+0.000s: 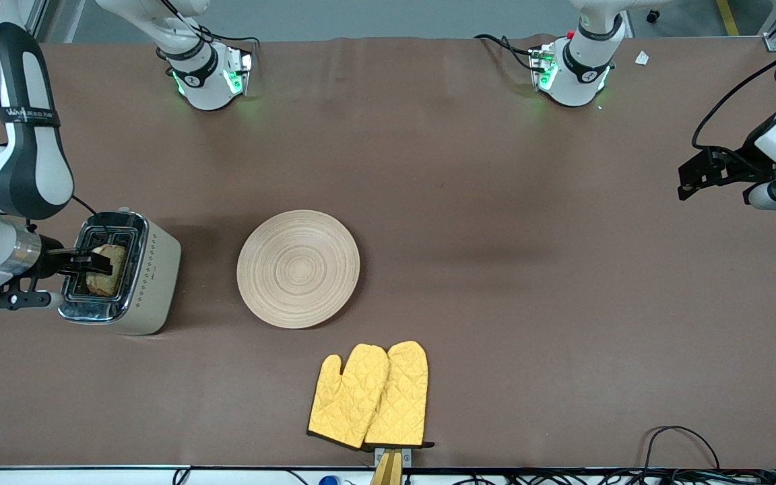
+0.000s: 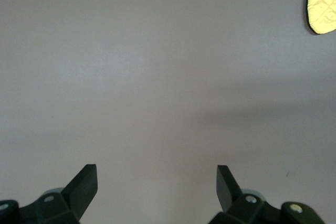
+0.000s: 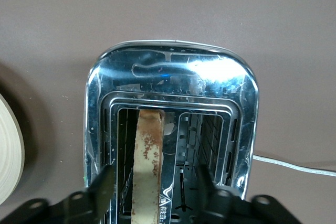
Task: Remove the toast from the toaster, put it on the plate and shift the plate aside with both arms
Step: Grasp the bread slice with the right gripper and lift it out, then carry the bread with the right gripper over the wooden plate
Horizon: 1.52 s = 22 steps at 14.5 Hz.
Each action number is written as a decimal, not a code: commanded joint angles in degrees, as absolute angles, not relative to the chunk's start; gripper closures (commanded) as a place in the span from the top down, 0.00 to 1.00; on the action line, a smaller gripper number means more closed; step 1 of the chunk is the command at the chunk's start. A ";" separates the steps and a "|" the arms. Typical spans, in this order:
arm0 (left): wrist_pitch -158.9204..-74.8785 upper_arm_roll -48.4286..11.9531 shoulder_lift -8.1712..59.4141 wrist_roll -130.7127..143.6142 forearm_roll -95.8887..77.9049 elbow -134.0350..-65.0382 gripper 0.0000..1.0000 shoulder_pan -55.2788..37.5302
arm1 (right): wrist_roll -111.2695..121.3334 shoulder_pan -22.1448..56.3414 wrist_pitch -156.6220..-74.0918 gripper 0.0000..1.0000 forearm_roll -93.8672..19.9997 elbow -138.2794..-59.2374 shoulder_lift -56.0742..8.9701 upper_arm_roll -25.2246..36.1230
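Observation:
The toast (image 1: 106,269) stands on edge in a slot of the toaster (image 1: 152,269) at the right arm's end of the table. My right gripper (image 1: 95,263) is over the toaster, open, with a finger on each side of the toast. The right wrist view shows the toast (image 3: 147,156) between the fingers (image 3: 107,184) with gaps on both sides, inside the chrome toaster top (image 3: 173,72). The round light-wood plate (image 1: 298,268) lies flat beside the toaster, toward the table's middle. My left gripper (image 1: 688,178) waits at the left arm's end, open and empty (image 2: 156,182) over bare table.
A pair of yellow oven mitts (image 1: 369,396) lies nearer the front camera than the plate; one tip shows in the left wrist view (image 2: 321,1). The plate's rim (image 3: 8,150) and a white cable (image 3: 294,165) show beside the toaster. The table is brown.

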<state>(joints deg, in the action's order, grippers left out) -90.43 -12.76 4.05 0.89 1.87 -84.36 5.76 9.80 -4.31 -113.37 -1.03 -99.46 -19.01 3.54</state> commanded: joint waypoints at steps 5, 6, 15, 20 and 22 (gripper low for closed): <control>-89.82 -13.10 4.13 1.49 2.81 -83.76 1.00 5.36 | 10.02 -4.83 -112.68 0.00 -0.97 -99.49 -18.54 3.08; -89.74 -13.10 4.13 1.58 2.90 -83.76 1.00 5.36 | 10.02 -4.75 -111.63 0.00 -0.97 -98.88 -18.46 3.08; -89.82 -13.10 4.13 1.67 2.90 -83.76 1.00 5.36 | 8.80 -3.87 -86.60 0.00 -0.53 -77.72 -17.05 2.90; -89.82 -13.10 4.13 1.67 2.90 -83.76 1.00 5.45 | -3.16 -0.63 -81.12 0.00 -9.12 -75.32 -17.05 2.64; -89.74 -13.10 4.13 1.67 2.99 -83.76 1.00 5.36 | -3.86 1.14 -83.65 0.00 -11.94 -78.81 -17.23 2.64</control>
<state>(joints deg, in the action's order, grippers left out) -90.43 -12.86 4.05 0.89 1.87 -84.36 5.52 -1.97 -0.31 -81.78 -8.72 -75.79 -17.07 2.50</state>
